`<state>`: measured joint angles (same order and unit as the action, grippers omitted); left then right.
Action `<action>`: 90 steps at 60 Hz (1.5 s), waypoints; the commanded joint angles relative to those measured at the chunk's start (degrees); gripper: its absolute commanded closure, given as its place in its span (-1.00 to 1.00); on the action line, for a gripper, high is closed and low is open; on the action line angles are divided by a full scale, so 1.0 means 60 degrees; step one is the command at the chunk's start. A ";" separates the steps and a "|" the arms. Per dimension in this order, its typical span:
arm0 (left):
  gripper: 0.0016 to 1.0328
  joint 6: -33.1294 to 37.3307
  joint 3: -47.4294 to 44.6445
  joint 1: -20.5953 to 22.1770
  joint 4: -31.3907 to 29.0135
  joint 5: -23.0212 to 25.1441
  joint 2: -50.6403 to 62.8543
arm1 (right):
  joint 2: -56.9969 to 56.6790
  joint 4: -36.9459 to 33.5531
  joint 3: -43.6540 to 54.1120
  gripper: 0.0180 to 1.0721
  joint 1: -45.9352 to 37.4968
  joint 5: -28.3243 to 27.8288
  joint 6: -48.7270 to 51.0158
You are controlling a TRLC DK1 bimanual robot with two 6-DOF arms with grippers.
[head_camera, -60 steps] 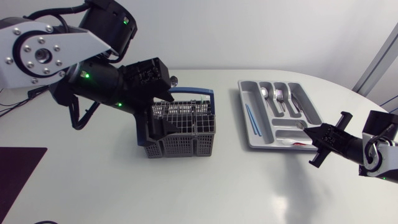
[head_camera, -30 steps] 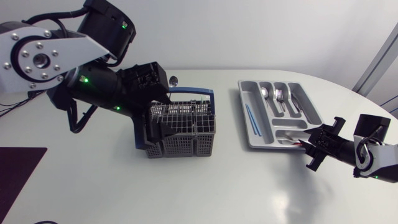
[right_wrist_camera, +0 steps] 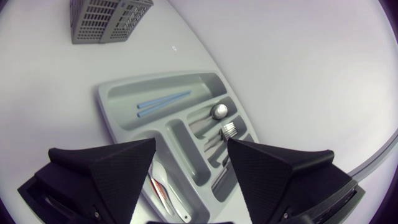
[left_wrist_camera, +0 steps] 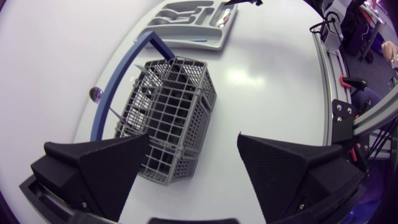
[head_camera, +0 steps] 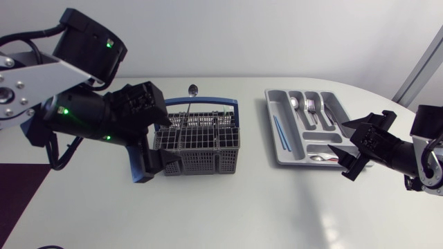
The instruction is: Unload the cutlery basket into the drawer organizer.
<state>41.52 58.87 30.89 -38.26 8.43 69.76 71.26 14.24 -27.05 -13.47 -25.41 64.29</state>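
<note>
Left wrist view: the grey mesh cutlery basket point(left_wrist_camera: 171, 112), blue-handled, stands on the table point(left_wrist_camera: 261, 93) just ahead of our open left jaws; our right jaws gape beside the drawer organizer point(right_wrist_camera: 107, 106).

Left tool point(left_wrist_camera: 193, 140) still at cutlery basket point(left_wrist_camera: 177, 99).

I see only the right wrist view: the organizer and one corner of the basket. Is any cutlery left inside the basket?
Observer: Yes. In the head view a spoon stands in the basket, bowl up, leaning past the blue handle.
Operator: Where is the left hand?
Observer: The left hand is open at the basket's end away from the organizer, holding nothing.
</note>
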 commanded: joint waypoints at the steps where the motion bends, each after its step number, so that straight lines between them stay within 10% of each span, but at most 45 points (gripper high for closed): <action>1: -0.80 -0.0430 -0.0569 -0.0242 -0.0112 -0.0145 -0.0142 | -0.0466 -0.0498 -0.0136 -0.65 0.0561 0.0045 -0.0901; 9: -0.55 -0.0489 -0.1096 -0.0593 -0.0098 -0.0218 -0.0156 | -0.0730 -0.1011 -0.0209 -0.59 0.1836 0.0470 -0.2029; 23: 0.34 -0.0972 -0.1609 -0.0930 0.1015 -0.0218 -0.0142 | -0.0642 -0.0865 -0.0575 0.70 0.3989 0.1276 -0.3845; 29: 0.80 -0.1221 -0.1741 -0.1062 0.1616 -0.0218 0.0063 | -0.0569 -0.0865 -0.0824 0.76 0.4780 0.1364 -0.4504; 63: 0.89 -0.1324 -0.1580 -0.1560 0.3374 -0.0232 0.2187 | 0.2639 0.1084 -0.2304 0.89 0.7446 0.2565 -0.5662; 90: 0.91 -0.1338 -0.1477 -0.1692 0.2773 -0.0247 0.0972 | 0.2214 0.1010 -0.2538 0.89 0.7256 0.2565 -0.5574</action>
<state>34.46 49.65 21.58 -19.42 7.38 79.66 88.53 19.94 -41.69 30.92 -10.20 31.90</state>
